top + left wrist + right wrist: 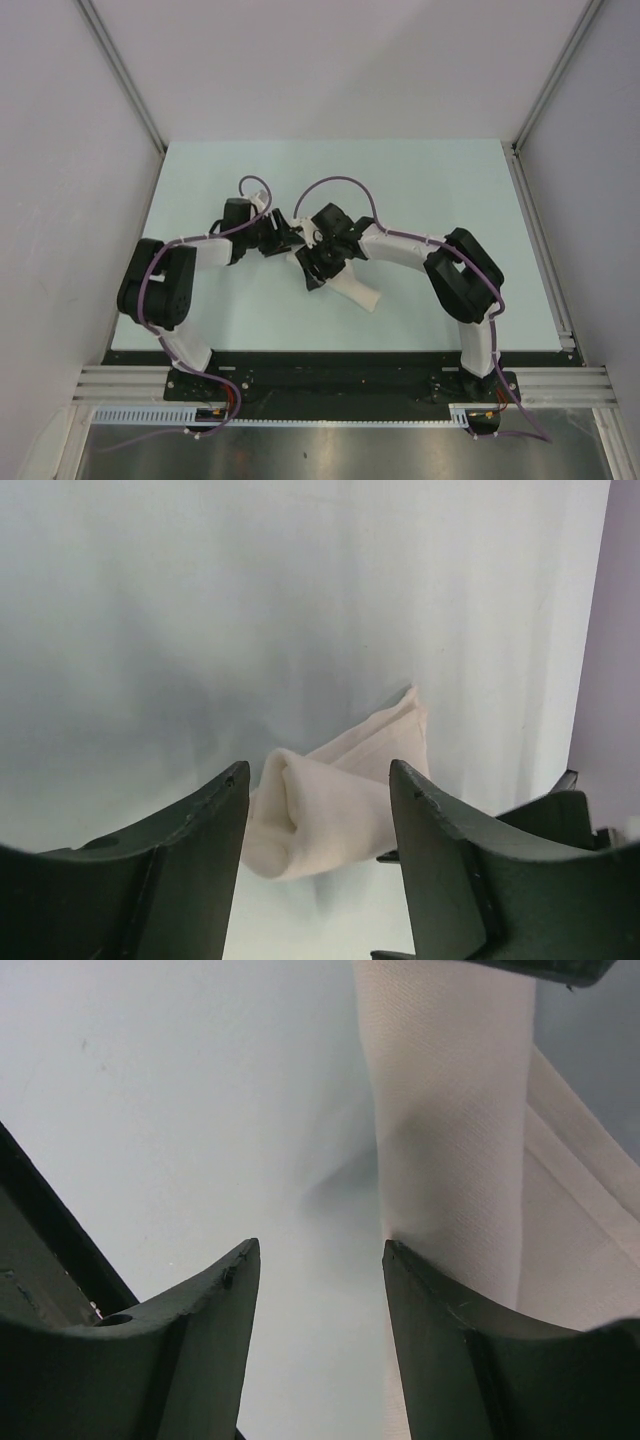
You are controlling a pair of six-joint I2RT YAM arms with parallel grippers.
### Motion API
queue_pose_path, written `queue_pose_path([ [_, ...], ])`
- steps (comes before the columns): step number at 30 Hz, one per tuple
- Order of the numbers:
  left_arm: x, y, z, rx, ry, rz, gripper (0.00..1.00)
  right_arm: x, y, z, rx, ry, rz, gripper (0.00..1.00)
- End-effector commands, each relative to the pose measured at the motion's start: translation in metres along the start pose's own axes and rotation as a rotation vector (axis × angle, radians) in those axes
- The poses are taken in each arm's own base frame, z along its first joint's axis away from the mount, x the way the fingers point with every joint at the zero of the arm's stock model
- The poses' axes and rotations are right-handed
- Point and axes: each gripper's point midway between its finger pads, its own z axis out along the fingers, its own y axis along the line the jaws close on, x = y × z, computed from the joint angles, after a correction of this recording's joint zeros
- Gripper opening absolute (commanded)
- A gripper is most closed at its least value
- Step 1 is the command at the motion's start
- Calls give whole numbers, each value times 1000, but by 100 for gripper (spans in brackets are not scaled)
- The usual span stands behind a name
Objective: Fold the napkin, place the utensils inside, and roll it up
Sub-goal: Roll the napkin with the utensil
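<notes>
Napkin (330,810) lay rolled on my worktop (200,630); both sets of jaws stood apart, empty. I feared a nudge could unroll it.

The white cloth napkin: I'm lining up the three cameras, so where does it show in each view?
Top external: rolled white cloth napkin just right of centre.
Left wrist: low centre, seen between the jaws.
Right wrist: upper right, above the right-hand jaw.
Shared landmark: pale green tabletop.
</notes>
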Motion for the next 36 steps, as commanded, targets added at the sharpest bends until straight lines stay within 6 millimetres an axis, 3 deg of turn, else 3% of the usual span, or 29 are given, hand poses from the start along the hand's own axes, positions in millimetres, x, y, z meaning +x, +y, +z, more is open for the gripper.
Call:
queue_pose_path([
  [1,-28,-22,-19,1,-93,123,63,-19,-6,-12,10,-62,18,57],
  [11,-4,-22,-20,80,-70,111,59,-23,-17,-22,16,-88,43,57],
  [16,1,-21,-13,104,-55,85,55,-28,-10,-31,5,-109,19,58],
  [19,2,-22,-10,121,-51,74,40,-33,-7,-39,23,-131,-10,59],
  [20,2,-22,-9,122,-50,68,31,-34,-9,-41,49,-138,-20,59],
  [26,-2,-24,-3,134,-49,58,6,-38,-14,-48,192,-173,-130,61],
  [29,-4,-24,0,137,-47,45,0,-37,-27,-48,305,-173,-169,62],
  [36,-12,-28,4,143,-58,24,0,-23,-39,-31,423,-107,-244,59],
])
